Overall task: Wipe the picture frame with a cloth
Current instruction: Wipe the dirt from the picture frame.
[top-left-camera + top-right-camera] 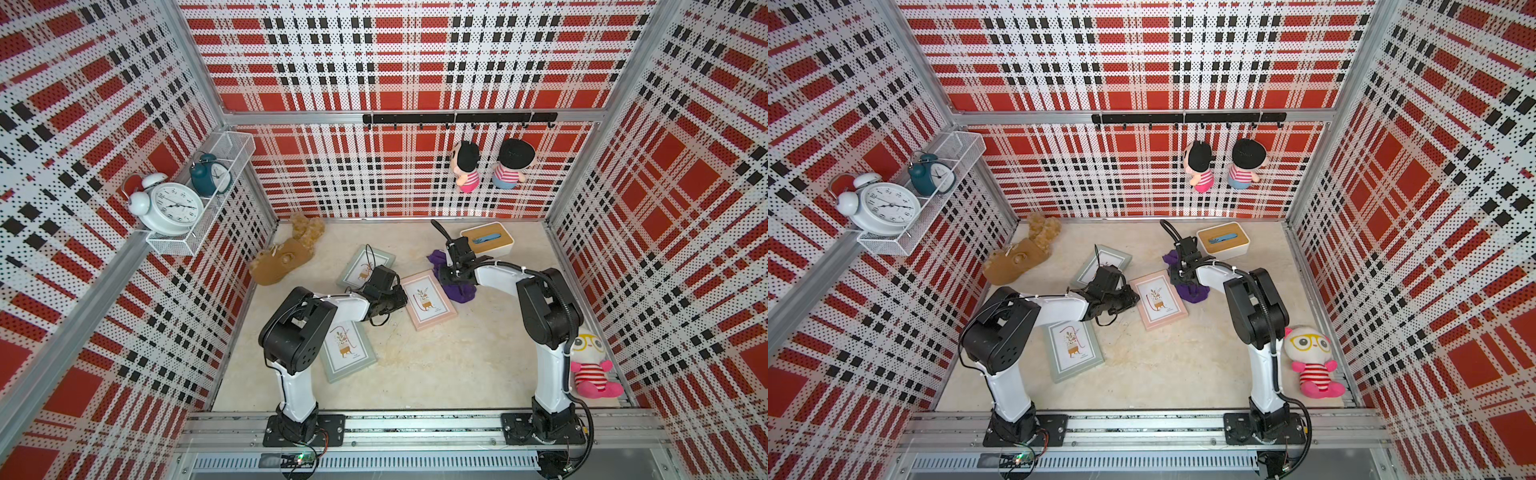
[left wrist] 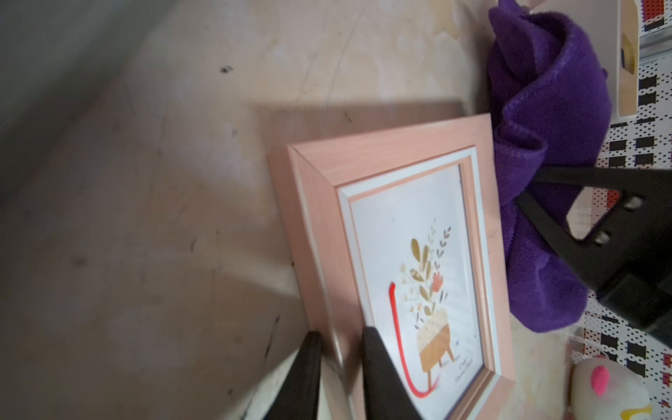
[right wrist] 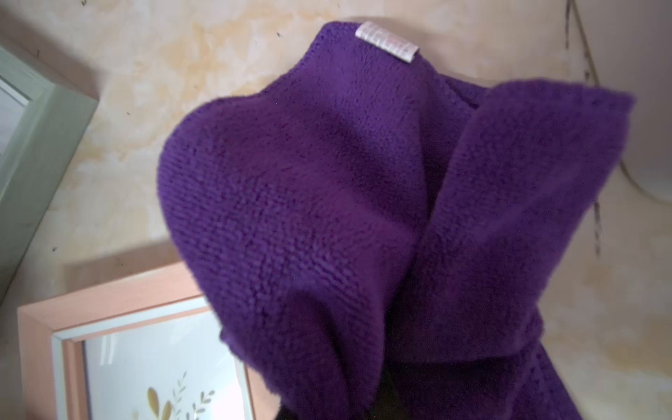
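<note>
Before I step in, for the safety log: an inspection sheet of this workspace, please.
Surface: beige mottled tabletop.
Job's things: pink wooden picture frame, red streak on its picture; purple fleece cloth bunched beside it.
Clutter: two grey-green frames, brown plush toy, white wooden-lidded box, pink-and-white doll.
Grippers: left gripper straddles pink frame's edge; right gripper shut on cloth.
Cables: black hose along right arm.
Surroundings: red plaid walls, wire clock shelf, hook rail.
</note>
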You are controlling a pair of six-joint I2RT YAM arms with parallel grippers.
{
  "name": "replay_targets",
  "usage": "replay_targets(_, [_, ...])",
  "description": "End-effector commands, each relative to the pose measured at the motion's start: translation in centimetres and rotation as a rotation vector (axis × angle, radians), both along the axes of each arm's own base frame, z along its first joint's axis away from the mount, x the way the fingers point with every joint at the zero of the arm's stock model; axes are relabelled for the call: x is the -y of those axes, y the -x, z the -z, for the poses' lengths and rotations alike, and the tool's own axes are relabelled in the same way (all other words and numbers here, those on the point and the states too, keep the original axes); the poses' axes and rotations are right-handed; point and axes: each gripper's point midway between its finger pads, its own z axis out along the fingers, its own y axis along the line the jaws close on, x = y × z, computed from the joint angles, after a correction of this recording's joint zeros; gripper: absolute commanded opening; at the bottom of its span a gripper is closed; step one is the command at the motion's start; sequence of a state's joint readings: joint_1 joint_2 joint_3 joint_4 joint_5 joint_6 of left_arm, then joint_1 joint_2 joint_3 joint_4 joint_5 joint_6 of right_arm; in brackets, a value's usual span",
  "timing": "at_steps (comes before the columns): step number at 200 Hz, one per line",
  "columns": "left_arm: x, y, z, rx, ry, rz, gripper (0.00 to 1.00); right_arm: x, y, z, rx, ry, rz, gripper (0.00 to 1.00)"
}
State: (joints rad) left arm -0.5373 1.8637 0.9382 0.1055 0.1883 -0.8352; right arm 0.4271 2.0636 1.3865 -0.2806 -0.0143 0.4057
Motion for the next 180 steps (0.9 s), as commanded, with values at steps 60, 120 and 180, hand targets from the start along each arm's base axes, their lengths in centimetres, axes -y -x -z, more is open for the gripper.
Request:
replay_targets(60, [-1.3,3.4,5.4,-0.145,-0.080,0.008,0.24,6.6,8.4,-4.7,-0.001,0.274,0.097,0.00])
replay_targets(120, [-2.4,4.4,6.8,-0.173,-0.119,-0.030,0.23,-5.6,16.2,-4.1,-0.137,-0.085,-0.116,0.00])
replay_targets(180, [-3.1,4.8,7.2,-0.178,-0.137,-0.049,0.21,-6.6,17.6,1.0,-0.231,-0.062,-0.088,0.00])
